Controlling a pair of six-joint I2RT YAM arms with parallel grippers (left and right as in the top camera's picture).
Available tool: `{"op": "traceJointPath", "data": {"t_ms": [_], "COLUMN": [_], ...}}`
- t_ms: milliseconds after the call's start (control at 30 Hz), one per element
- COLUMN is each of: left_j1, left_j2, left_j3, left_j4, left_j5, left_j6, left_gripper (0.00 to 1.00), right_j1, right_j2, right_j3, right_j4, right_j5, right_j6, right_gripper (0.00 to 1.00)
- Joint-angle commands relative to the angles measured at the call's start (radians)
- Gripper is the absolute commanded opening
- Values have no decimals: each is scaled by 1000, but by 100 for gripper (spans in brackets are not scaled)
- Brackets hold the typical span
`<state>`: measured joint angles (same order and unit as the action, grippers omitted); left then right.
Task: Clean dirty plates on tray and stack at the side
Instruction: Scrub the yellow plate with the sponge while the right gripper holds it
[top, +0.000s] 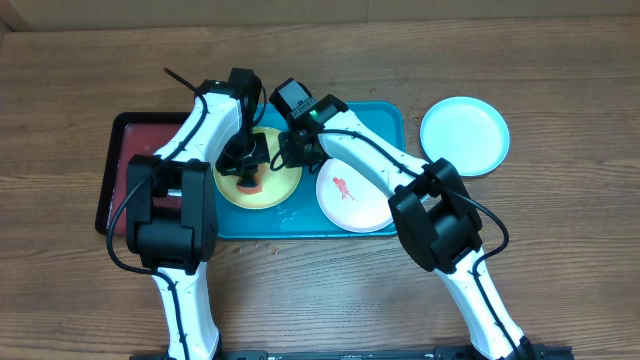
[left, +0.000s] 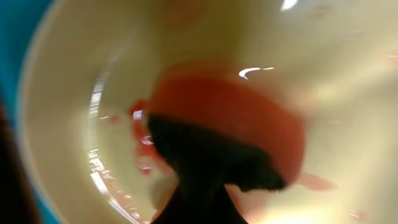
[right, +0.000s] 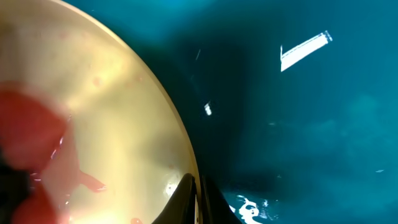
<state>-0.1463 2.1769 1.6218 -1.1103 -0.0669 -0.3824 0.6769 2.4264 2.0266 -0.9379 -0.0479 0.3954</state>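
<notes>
Yellow-green plate (top: 281, 187) has the left tool (top: 246, 170) clamping an orange pad (left: 236, 112) onto it; right tool is shut.

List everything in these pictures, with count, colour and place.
teal tray: one, teal-blue, middle of the table
yellow-green plate: one, on the left part of the teal tray, red smears
white plate: one, on the right part of the teal tray, red smear
light blue plate: one, on the table to the right of the teal tray
dark red tray: one, black rim, left of the teal tray, partly under the left arm
orange-red object: one, on the yellow-green plate, too blurred to name
table: one, brown wood
left gripper: over the orange-red object
right gripper: at the right rim of the yellow-green plate
</notes>
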Motion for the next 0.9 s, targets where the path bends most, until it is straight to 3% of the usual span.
{"op": "traceJointPath", "data": {"t_ms": [0,200,267,367,500,733,867], "left_j1": [23,23,23,23,17,6,18], "left_j2": [20,20,20,21,22,23,23], "left_j3": [-19,74,94,95,76,17,-9], "left_j4": [-39,-87,-80,-16,56,90,68], "left_j5": [-220,-220,-138,116,279,217,57], "left_j6": [19,-2,-3,11,12,12,12], "left_gripper": [4,4,4,4,4,5,10], "right_j1": [2,2,2,2,2,2,2], "right_j2": [28,28,28,28,28,28,28], "right_j3": [-25,-25,-25,-25,-25,-25,-25], "right_j4": [-10,-10,-10,-10,-10,-10,-10], "right_j5": [31,31,31,31,31,31,31], "right_j6": [-3,-3,-3,-2,-3,-3,-3], "right_gripper": [4,4,4,4,4,4,4]}}
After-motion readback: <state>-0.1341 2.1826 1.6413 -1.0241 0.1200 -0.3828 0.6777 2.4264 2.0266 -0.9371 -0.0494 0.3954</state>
